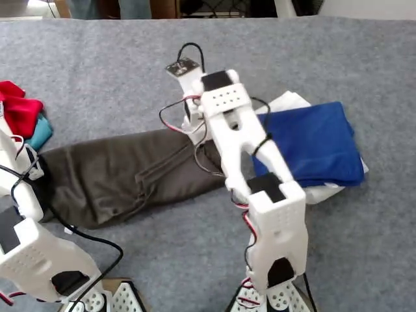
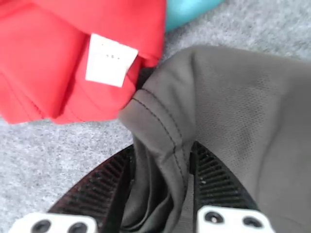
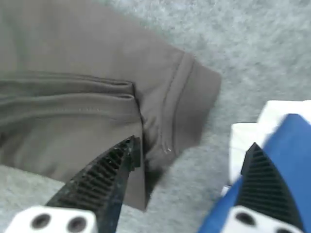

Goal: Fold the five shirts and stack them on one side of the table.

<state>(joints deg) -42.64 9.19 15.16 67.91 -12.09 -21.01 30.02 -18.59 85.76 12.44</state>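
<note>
The brown shirt (image 1: 130,172) lies across the middle of the grey table (image 1: 97,65) as a long, narrow band, apparently already folded lengthwise. It looks like the third of the five to be folded. Just beside its one end a blue shirt (image 1: 315,143) sits folded on top of a white shirt (image 1: 289,102). Near its other end a red shirt (image 1: 19,107) and a teal shirt (image 1: 40,133) lie crumpled and unfolded.

The left gripper (image 2: 163,150) is part open around the brown shirt's end nearest the red shirt, with a bunched ridge of fabric between its jaws. The right gripper (image 3: 193,145) hangs over the opposite end with its jaws spread wide and nothing in them. One finger is above the brown hem and the other is above the blue shirt.

My reading is that the next move is the crosswise fold. The right gripper needs to shift fully onto the brown edge, come down and close on brown cloth alone, without catching the blue or white shirt. Then both ends can be lifted and one laid over the other.

- In the high view the right arm covers its own fingers.
- The left gripper is hard to pick out there among cables.
- How many layers lie between the left jaws cannot be told.
- The teal shirt is mostly hidden by the red one, which shows a white label (image 2: 109,60).
- The white shirt shows as little more than a rim beneath the blue.
</note>
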